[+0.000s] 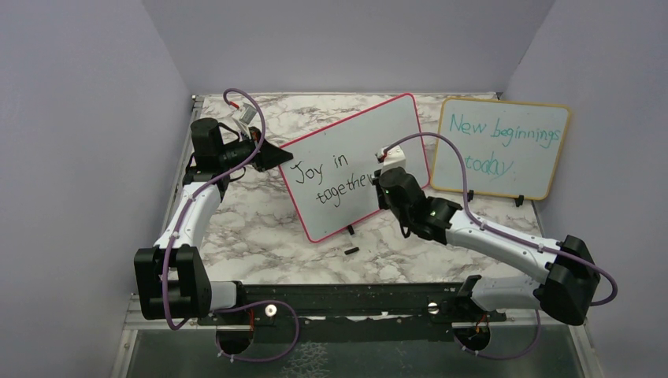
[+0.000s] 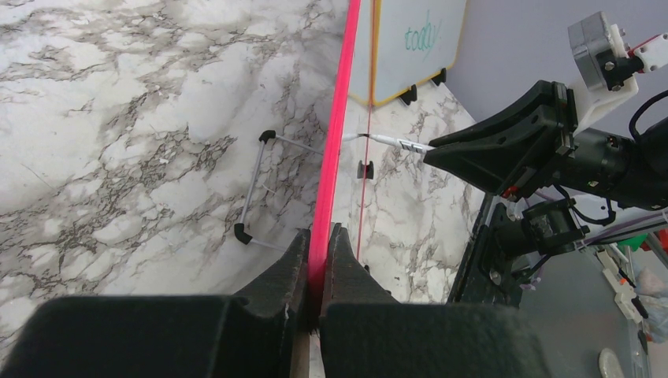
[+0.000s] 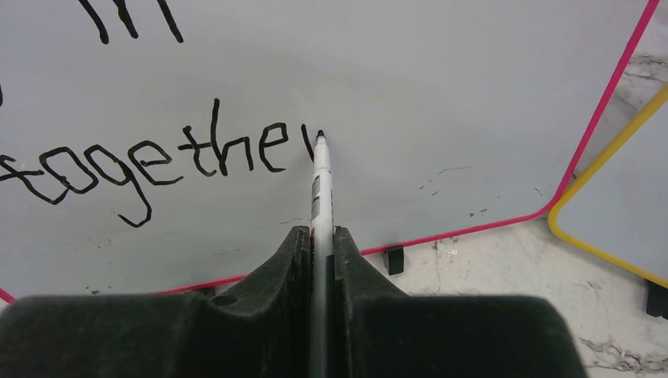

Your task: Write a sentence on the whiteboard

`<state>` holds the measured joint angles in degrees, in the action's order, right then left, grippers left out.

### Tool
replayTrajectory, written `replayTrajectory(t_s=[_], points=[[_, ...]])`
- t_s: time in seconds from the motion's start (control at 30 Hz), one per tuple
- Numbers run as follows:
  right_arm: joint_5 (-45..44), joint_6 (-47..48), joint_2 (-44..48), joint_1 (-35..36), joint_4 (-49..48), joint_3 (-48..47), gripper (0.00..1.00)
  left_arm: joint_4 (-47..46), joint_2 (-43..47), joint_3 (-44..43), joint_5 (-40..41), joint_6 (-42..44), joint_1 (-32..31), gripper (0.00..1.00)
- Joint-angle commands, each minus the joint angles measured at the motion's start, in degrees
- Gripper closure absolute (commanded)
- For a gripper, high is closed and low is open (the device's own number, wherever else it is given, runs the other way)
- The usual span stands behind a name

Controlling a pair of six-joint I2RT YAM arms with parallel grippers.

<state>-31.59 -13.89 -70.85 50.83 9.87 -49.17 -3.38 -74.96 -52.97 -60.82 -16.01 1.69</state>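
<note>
The whiteboard (image 1: 354,142) with its red-pink frame leans upright mid-table. My left gripper (image 1: 277,154) is shut on its left edge; in the left wrist view the pink frame (image 2: 335,142) runs up from between the jaws of that gripper (image 2: 318,236). The sentence (image 1: 331,179) in black reads "Joy in" over "togethe" and one more stroke. In the right wrist view the writing (image 3: 150,165) ends at the tip of a white marker (image 3: 321,177). My right gripper (image 3: 321,235) is shut on the marker, whose tip touches the board (image 3: 394,94). From above, the right gripper (image 1: 384,177) hides the line's end.
A yellow-framed board (image 1: 504,150) with teal writing "New beginnings today" stands at the back right, close to the whiteboard's right corner. A small black piece (image 1: 351,250) lies on the marble table (image 1: 260,236) in front of the whiteboard. A wire stand (image 2: 260,185) props the board from behind.
</note>
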Motion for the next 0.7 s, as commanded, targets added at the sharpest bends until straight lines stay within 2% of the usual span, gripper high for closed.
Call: replayTrajectory(t_s=[0.0,0.33,0.67], points=[[-0.1,0.4,-0.8,-0.8,-2.1,-1.8,1.0,4.9,-1.9,0.9,6.9,6.3,-0.6,1.0],[-0.2,-0.5,-0.6,-2.0,-0.3,-1.7,1.0,4.9,-2.1,0.9,7.0,6.3,-0.6,1.0],[1.1,0.6,3.9,-2.4,-0.1,0.4,1.0,4.9,-2.1,1.0,7.1,6.3,-0.6,1.0]])
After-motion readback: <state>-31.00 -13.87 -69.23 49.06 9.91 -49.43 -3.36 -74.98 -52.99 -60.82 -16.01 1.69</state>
